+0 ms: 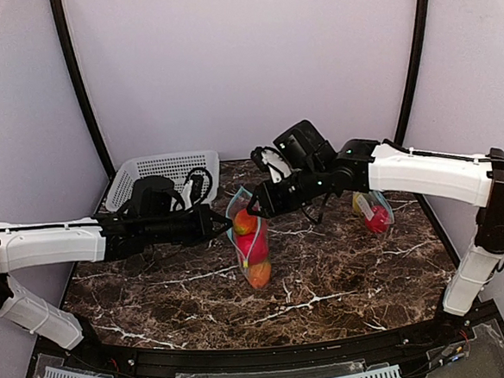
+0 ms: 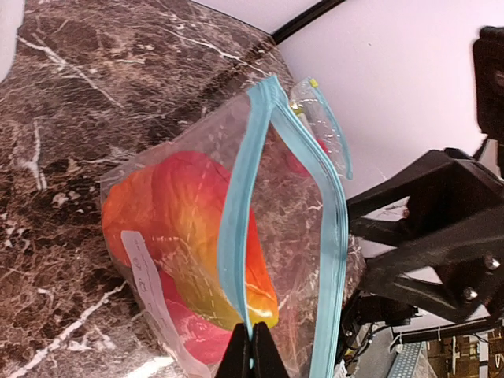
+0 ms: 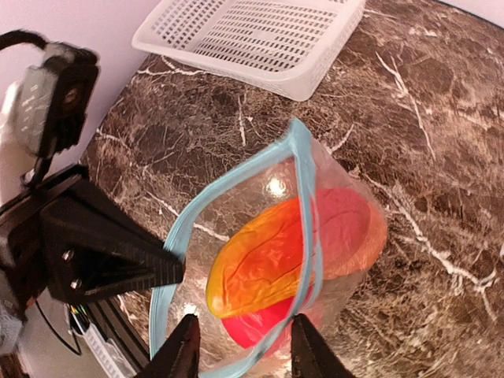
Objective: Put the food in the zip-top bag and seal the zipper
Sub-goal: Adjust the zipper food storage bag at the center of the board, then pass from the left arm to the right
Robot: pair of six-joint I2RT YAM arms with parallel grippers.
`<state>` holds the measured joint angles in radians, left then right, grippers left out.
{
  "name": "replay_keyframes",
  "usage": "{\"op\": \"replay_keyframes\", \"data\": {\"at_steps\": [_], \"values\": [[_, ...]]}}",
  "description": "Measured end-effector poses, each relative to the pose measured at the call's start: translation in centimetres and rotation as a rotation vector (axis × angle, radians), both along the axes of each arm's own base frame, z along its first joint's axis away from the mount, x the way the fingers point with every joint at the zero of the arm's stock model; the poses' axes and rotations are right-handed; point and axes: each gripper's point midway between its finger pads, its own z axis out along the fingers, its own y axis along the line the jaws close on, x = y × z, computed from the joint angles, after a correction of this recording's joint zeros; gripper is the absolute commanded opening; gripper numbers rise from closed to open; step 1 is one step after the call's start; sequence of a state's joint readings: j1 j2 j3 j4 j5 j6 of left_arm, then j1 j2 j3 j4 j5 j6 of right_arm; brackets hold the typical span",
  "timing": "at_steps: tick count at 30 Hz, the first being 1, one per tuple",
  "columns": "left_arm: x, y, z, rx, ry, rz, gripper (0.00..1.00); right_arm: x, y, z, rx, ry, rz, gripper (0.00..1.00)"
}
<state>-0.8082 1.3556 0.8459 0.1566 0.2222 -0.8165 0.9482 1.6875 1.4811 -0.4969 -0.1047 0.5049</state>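
Far left, behind the left jaws: white basket [image 1: 169, 173], out of play. Left gripper [image 2: 252, 356] clenched flat on the blue zipper [image 2: 236, 236] strip, one lip of the zip-top bag [image 1: 249, 241] nipped right at the fingertips. Just ahead of those jaws, inside the bag: the food [image 2: 181, 220], orange and red fruits stacked, film hanging down toward the marble table [image 1: 345, 278]; resting on it or not, hard to tell. Mouth gaping between the two sets of jaws, zipper not yet pressed together. Right gripper [image 3: 246, 350] released, fingers [image 3: 183, 350] parted and straddling the opposite lip without nipping it, orange fruit directly below the gap.

Risks, as judged: with only one lip held, could sag or twist away from the right jaws, so closing there might catch air, or both lips crookedly, leaving the track mismatched. Could also pinch the top fruit, sitting high near the rim, and block the seal. Pulling apart too hard might slip the film from the left pinch and spill fruit.

Beyond the right jaws, well apart: a second clear pouch [image 1: 375, 211] with something red inside.
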Motion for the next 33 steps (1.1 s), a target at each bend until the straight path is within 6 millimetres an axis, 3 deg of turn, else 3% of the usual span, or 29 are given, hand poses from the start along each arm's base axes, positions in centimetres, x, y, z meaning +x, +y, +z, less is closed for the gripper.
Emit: {"op": "replay_keyframes", "data": {"at_steps": [3, 6, 13, 21, 33], "values": [[0.6, 1.1, -1.6, 0.005, 0.022, 0.058, 0.01, 0.0, 0.0, 0.2, 0.004, -0.006, 0.006, 0.63], [1.3, 1.8, -1.9, -0.009, 0.022, 0.112, 0.01, -0.5, -0.6, 0.3, 0.005, -0.021, 0.012, 0.62], [2.4, 2.2, 0.2, -0.093, -0.021, 0.185, 0.01, -4.3, -3.5, 1.3, 0.023, -0.054, 0.039, 0.46], [2.8, 2.4, 0.8, -0.116, -0.031, 0.218, 0.01, -10.0, -2.0, -0.5, 0.011, -0.035, 0.137, 0.31], [2.9, 2.8, 0.4, -0.108, -0.03, 0.237, 0.01, -9.6, 0.7, -3.2, 0.068, 0.06, 0.054, 0.31]]}}
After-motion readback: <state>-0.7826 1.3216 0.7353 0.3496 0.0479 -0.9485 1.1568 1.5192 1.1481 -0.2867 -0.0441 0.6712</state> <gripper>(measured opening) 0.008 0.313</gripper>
